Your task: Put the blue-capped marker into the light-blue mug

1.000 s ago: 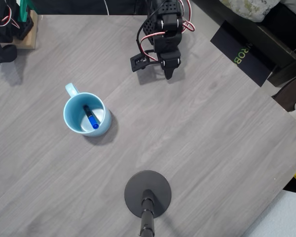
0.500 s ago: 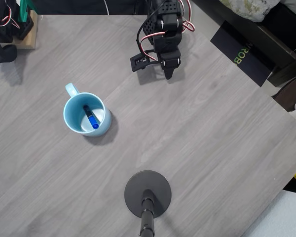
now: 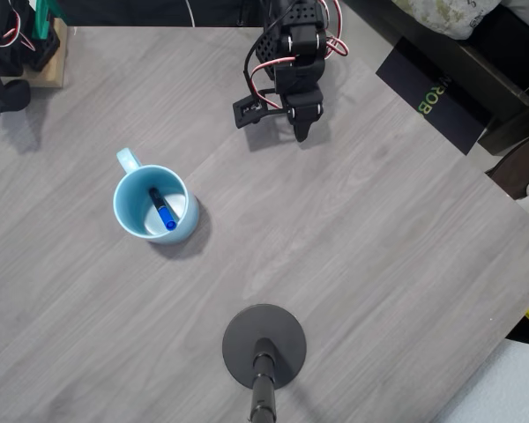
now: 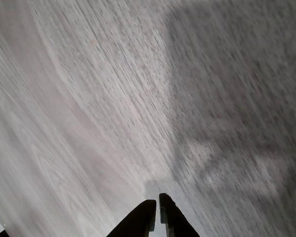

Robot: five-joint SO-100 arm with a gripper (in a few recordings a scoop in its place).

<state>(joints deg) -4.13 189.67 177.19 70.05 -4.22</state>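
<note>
blue-capped marker inside light-blue mug (cap down) | gripper jaws closed, empty

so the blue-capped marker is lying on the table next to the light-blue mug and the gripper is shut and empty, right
Not quite. The blue-capped marker is not on the table; the overhead view shows it inside the light-blue mug, leaning against the wall. The rest holds: the gripper is shut and empty, as the wrist view shows, and sits away from the mug.
</note>
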